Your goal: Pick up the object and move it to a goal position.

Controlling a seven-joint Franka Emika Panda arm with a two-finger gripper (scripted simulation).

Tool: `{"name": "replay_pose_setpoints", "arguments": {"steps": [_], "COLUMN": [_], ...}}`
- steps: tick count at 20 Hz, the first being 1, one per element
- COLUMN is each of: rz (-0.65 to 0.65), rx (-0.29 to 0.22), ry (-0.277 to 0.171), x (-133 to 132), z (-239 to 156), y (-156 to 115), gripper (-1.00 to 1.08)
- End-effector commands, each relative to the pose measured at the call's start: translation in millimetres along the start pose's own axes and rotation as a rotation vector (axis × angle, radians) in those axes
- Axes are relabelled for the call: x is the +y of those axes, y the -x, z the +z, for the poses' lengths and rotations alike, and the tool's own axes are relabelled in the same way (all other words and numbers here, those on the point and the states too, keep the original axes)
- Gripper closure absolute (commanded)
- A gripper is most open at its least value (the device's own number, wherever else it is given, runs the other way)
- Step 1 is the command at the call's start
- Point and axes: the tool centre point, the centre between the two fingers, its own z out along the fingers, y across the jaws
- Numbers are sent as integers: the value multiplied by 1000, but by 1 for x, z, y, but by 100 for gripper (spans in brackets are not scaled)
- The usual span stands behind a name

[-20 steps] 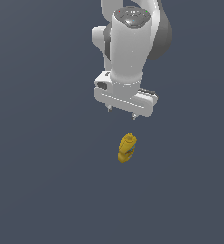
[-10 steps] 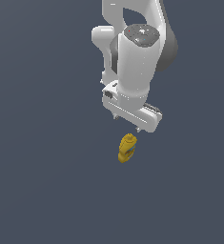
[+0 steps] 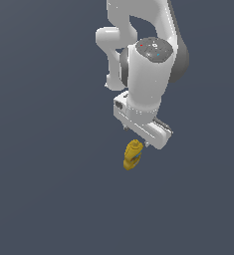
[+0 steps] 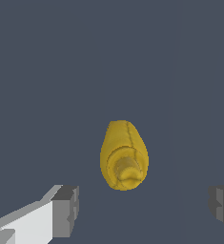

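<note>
The object is a small yellow bottle (image 3: 132,154) lying on the dark grey floor; no bluish label patch shows. In the wrist view the bottle (image 4: 124,155) points its narrow cap end toward the camera. My white gripper (image 3: 136,137) hangs just above the bottle's upper end, a little toward the exterior view's right. It is open and empty. In the wrist view the gripper (image 4: 143,206) has its two grey fingertips (image 4: 66,209) spread wide, and the bottle lies ahead of the gap between them, nearer one fingertip. Nothing touches the bottle.
The dark grey floor (image 3: 49,189) spreads flat all around. The white arm (image 3: 138,55) rises above the gripper at the top of the exterior view. No goal marker shows.
The arm has come down and closer to the bottle, and the hand has turned at the wrist. The bottle has not moved. The gripper stays open.
</note>
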Motion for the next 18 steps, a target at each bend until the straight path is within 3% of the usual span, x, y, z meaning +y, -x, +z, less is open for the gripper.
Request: {"name": "replay_pose_setpoints", "arguments": {"steps": [1,10,18], "rz": [21,32,35], "rx": [1,1,1], "ry": [-1,-2,-2], "x": [-3,-5,-4], "z": [2,7,41], "y": [-1,-1,0], "gripper": [-92,-92,-92]}}
